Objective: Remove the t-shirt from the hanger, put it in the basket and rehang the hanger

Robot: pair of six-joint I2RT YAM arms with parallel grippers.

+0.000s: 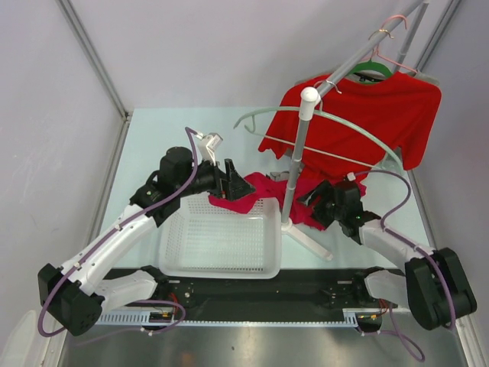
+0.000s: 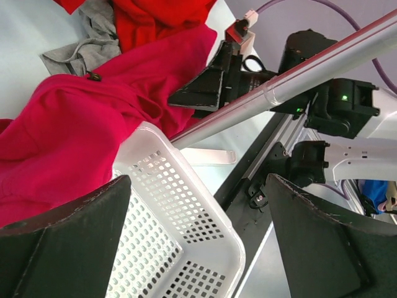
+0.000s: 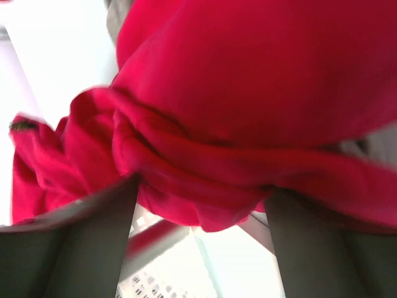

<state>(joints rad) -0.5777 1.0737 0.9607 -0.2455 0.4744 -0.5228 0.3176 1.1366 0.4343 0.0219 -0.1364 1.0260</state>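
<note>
The rack pole [image 1: 296, 164] and white basket [image 1: 221, 241] block the desk's [image 1: 153, 138] near middle; the hanger [image 1: 271, 112] overhangs behind them; the far-left corner lies open.

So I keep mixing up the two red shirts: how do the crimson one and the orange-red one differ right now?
Colour: the crimson t-shirt is a deeper, pinkish red; the orange-red t-shirt is brighter. Pose: the crimson t-shirt lies crumpled on the table by the basket, the orange-red t-shirt hangs spread on the dark green hanger. Both are plain, without print.

White arms [image 1: 114, 238] with black joints [image 1: 177, 164], purple cables [image 1: 191, 145].
</note>
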